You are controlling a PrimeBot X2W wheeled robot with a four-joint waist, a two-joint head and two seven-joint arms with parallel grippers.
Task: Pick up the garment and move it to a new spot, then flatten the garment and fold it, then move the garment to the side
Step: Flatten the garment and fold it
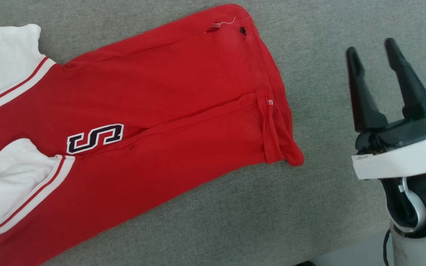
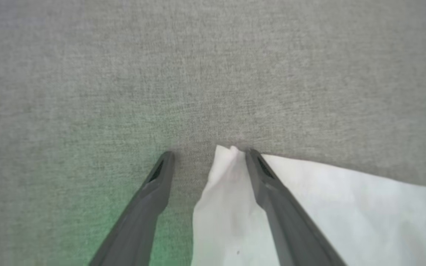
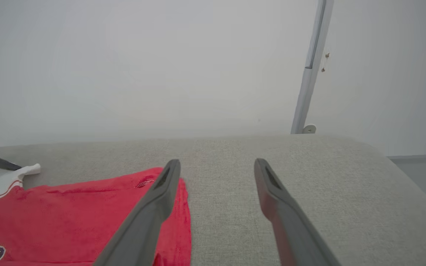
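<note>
The garment (image 1: 154, 111), a red jersey with white-and-red striped trim, white lining and a black letter "S", lies spread on the grey fabric surface (image 1: 327, 37), running off the left edge of the head view. My right gripper (image 1: 370, 44) stands open to the right of the jersey's hem, apart from it; in the right wrist view my right gripper (image 3: 216, 162) is open above the surface, the garment (image 3: 68, 218) at its lower left. My left gripper (image 2: 207, 152) is open, low over the surface, with a white corner of the garment (image 2: 224, 177) between its fingers.
The grey surface (image 3: 309, 184) has free room to the right of the jersey, and its far and right edges show in the right wrist view. Behind it is a pale wall with a vertical metal bar (image 3: 309, 81). The floor (image 1: 346, 255) shows at the lower right.
</note>
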